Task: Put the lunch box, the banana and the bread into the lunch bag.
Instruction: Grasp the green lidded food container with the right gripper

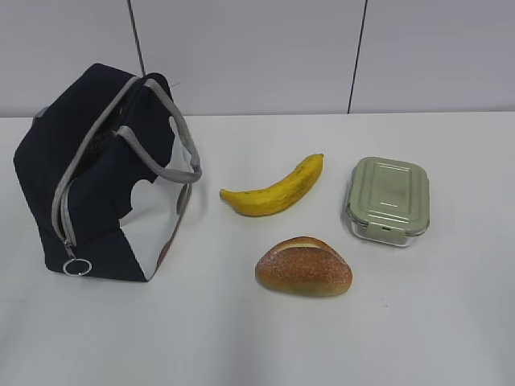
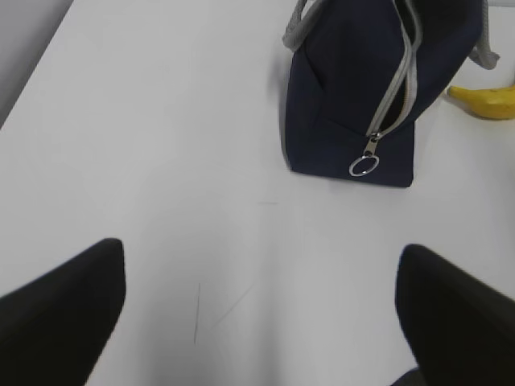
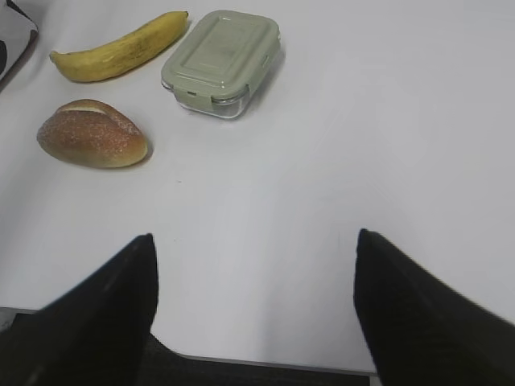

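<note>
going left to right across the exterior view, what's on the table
lunch bag → banana → bread → lunch box. The banana and bread overlap partly in their left-right span, but the banana starts further left.

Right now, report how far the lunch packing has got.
Nothing is packed yet. The lunch box, banana and bread all lie on the table beside the lunch bag, whose zipper is open. Nothing is in hand: the left gripper and right gripper are open and empty. All three placements remain.
</note>
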Motion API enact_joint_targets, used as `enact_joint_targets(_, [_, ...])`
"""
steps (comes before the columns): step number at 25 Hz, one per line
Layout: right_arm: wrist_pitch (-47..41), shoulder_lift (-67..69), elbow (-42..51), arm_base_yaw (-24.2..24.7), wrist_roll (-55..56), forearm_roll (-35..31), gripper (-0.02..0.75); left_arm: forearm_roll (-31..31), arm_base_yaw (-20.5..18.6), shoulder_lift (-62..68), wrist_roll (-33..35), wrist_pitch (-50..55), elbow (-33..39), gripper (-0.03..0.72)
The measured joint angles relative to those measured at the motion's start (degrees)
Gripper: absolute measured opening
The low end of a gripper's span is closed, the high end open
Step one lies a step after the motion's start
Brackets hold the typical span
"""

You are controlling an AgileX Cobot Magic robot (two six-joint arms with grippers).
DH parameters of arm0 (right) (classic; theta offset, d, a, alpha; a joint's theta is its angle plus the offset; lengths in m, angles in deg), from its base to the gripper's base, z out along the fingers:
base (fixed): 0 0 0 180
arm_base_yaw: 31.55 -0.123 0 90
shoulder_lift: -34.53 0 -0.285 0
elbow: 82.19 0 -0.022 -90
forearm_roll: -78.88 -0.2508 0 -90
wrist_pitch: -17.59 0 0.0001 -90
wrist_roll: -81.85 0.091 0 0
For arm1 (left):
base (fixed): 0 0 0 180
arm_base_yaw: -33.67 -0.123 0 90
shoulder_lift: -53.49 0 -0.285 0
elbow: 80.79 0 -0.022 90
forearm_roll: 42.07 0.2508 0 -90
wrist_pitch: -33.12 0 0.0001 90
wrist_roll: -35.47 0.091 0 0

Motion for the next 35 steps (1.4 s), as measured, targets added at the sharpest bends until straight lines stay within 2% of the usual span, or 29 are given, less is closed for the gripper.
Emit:
enact_joint_targets(8, [0.0,0.0,0.0,0.0,0.0,0.0,0.561,0.0,0.0,0.0,0.0,0.0,0.0,0.663])
enact_joint_targets(20, [0.0,0.0,0.0,0.0,0.0,0.0,0.561,-1.5,0.0,2.4,0.0,-0.5,-1.1,0.616])
enact_joint_targets(25, [0.0,0.0,0.0,0.0,0.0,0.0,0.561,-3.2,0.0,12.9,0.0,-4.1,-5.7,0.541])
enact_joint_targets(30, [0.0,0.0,0.0,0.0,0.0,0.0,0.561,-7.5,0.0,27.7,1.7,-9.0,-12.4,0.534])
enact_joint_targets(35, [0.0,0.0,0.0,0.0,0.0,0.0,0.561,-12.3,0.0,45.1,6.1,-9.4,-23.2,0.531])
